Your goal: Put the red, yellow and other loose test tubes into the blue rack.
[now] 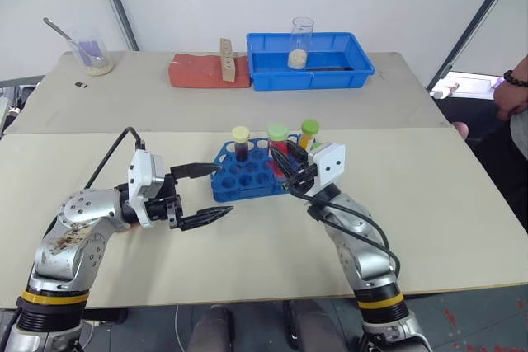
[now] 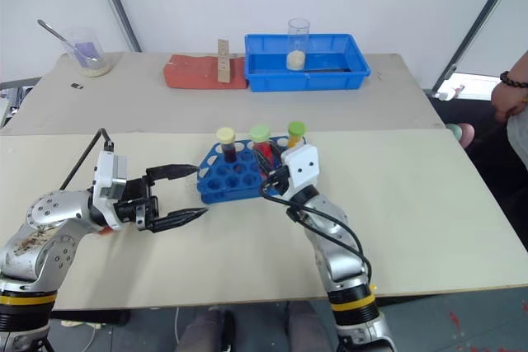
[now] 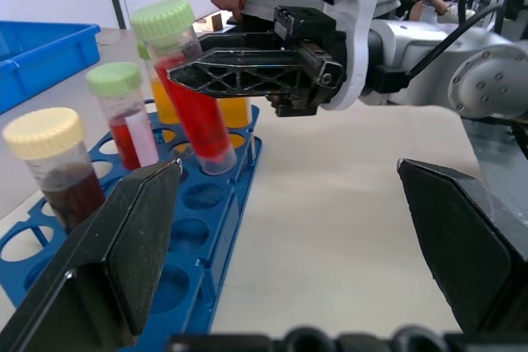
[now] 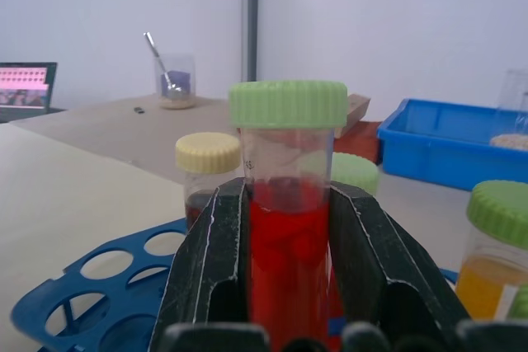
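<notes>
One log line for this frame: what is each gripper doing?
right gripper: shut on bright red tube, tilted over blue rack, not seated | left gripper: open, empty, beside rack | cream-capped tube: standing in rack

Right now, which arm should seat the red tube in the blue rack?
Right: the right gripper is shut on the red tube, tilted above the blue rack; the left gripper is open, empty, beside it.

No legible text, brand, number or sign appears on any item. The white label [image 3: 142, 139] on the red-liquid test tube [image 3: 125, 113] standing in the blue rack [image 3: 216, 228] shows no readable characters.
</notes>
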Controlling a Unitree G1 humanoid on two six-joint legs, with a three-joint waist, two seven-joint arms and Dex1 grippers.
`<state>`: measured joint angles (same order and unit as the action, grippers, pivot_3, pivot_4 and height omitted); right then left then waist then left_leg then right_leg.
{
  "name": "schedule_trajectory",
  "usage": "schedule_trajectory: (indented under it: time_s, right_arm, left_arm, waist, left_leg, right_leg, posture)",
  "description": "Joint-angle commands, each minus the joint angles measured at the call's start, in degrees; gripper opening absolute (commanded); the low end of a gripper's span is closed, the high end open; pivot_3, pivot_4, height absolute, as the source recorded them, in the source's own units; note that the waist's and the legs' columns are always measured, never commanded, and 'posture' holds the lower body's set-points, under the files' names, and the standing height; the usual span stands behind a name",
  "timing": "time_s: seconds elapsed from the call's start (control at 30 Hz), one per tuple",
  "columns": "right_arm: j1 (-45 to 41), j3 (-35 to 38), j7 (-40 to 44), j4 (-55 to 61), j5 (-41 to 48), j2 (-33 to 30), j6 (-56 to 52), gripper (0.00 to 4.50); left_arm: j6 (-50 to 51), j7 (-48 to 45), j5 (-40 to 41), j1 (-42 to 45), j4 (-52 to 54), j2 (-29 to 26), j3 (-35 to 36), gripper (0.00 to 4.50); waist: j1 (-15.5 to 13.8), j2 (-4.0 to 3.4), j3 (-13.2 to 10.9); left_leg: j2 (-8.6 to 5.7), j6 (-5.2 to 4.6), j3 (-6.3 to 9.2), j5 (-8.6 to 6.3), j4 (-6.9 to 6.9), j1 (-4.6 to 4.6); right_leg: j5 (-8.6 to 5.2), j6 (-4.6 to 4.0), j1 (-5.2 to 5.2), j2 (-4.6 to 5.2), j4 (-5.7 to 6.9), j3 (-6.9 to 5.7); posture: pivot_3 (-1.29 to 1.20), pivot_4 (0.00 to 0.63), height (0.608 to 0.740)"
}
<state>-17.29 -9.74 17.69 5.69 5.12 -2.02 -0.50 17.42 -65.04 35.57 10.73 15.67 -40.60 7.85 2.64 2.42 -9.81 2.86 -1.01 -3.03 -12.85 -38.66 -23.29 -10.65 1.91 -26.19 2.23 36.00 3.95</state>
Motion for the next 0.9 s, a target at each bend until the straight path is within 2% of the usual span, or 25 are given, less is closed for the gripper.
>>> schedule_trajectory:
  time_s: [0.03,0.33,0.9]
  right_arm:
    - [0.04,-0.18,-1.71,-1.25,-1.39,1.19,4.02,0.96]
    - [2.5,-2.08,-3.74,-4.54,-4.74,2.78,9.82,0.96]
    - [5.63,-1.3,-5.09,-1.46,-5.46,1.75,10.17,0.96]
  left_arm:
    - [0.03,0.23,1.22,0.34,2.47,-0.77,1.6,4.5]
    - [1.32,1.33,1.81,1.34,2.46,-1.34,1.82,4.5]
    - [3.08,2.27,1.89,3.48,2.43,-0.73,1.34,4.5]
  waist:
    - [0.0,0.0,0.0]
    - [0.01,0.0,0.0]
    - [-0.05,0.0,0.01]
  left_leg:
    - [0.0,0.0,0.0,0.0,0.0,0.0]
    - [0.0,0.0,0.0,0.0,0.0,0.03]
    - [0.0,0.0,0.01,0.0,0.0,0.09]
  right_leg:
    - [0.0,-0.01,0.01,0.0,0.0,0.0]
    - [-0.04,-0.07,0.02,0.0,0.01,0.0]
    - [-0.12,-0.2,0.05,0.0,0.05,0.01]
  posture:
    - [0.0,0.15,0.74]
    - [0.0,0.15,0.74]
    - [0.0,0.15,0.74]
